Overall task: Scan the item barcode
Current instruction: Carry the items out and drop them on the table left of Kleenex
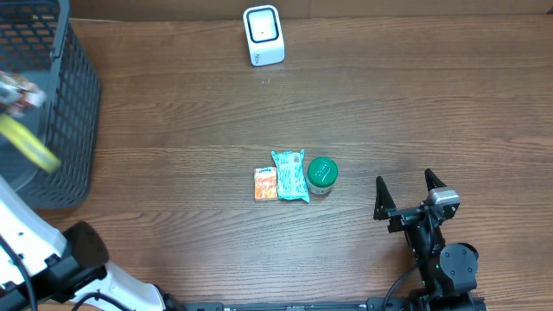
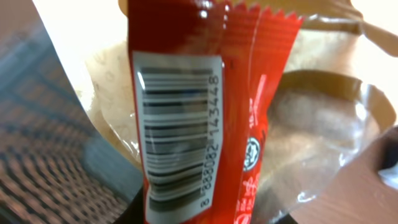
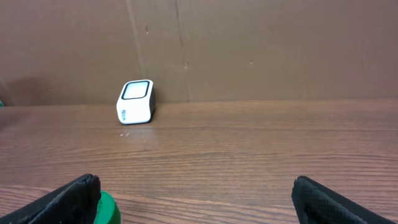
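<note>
- Over at the far left, left gripper [image 1: 17,91] is clamping a red packet [image 2: 186,112] over the basket [image 1: 73,112], barcode [image 2: 177,134] facing its camera
- right gripper [image 1: 404,180] is sitting wide open at near right, well apart from the scanner [image 1: 263,34]

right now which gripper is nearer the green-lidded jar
Right. The right gripper sits open just right of the green-lidded jar; the left gripper is far off by the basket at the left edge, holding a red packet.
</note>
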You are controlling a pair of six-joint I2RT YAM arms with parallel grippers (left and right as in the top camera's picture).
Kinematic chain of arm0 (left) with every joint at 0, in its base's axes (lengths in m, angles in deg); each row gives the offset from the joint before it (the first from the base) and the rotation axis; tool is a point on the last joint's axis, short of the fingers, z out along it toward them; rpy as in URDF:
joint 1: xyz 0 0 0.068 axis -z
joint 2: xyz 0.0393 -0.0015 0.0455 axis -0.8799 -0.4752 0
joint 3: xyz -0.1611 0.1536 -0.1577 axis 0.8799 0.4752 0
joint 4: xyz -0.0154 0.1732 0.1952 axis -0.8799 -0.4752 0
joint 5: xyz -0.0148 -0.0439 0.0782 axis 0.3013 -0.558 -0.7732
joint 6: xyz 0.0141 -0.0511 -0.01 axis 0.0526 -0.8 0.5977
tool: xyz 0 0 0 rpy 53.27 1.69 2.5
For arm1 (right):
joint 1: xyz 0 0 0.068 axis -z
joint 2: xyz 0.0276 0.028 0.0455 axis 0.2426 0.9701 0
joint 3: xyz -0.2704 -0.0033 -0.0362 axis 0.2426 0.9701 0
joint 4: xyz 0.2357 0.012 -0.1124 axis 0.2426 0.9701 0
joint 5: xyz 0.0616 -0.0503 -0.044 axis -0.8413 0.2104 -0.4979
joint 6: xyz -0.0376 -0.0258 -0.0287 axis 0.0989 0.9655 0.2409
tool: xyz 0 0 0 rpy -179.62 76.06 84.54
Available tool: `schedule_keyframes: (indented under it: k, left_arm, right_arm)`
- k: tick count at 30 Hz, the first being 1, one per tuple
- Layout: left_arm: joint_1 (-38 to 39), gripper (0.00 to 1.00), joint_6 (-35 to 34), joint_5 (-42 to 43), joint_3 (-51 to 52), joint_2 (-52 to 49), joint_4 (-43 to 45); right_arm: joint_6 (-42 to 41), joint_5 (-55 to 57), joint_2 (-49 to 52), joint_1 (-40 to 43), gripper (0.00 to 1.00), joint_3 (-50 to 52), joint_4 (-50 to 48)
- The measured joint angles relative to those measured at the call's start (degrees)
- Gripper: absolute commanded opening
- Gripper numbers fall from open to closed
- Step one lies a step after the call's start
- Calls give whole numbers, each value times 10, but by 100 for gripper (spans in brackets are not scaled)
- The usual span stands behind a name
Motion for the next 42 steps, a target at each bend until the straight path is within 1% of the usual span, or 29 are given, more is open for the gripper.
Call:
schedule_keyframes:
  k: [2,3,6,10,12,23,31,37,39,40,42]
  left_arm:
    - [38,4,-10,6,0,3,-60]
    - [58,4,-13,8,4,3,-70]
    - [133,4,-28,6,47,5,-68]
    - [227,4,-54,-28,111,-2,-66]
    - [261,4,-64,-43,140,-8,-59]
    - [347,4,-87,-70,299,-10,-30]
    - [396,4,-92,-73,475,-11,73]
    - [412,4,-102,-73,589,-11,159]
    - [412,6,-104,-73,619,-11,183]
    - [412,10,-104,-73,633,-11,194]
    - [412,22,-105,-73,658,-11,215]
  right_arm:
    - [0,0,0,0,100,0,0]
    - [0,0,0,0,100,0,0]
    - [0,0,0,0,100,0,0]
    - [0,0,0,0,100,0,0]
    - [0,0,0,0,100,0,0]
    - [0,0,0,0,100,0,0]
    - [0,0,-1,0,100,0,0]
    - [0,0,-1,0,100,0,0]
    - [0,0,-1,0,100,0,0]
    - [0,0,-1,0,100,0,0]
    - [0,0,-1,0,100,0,0]
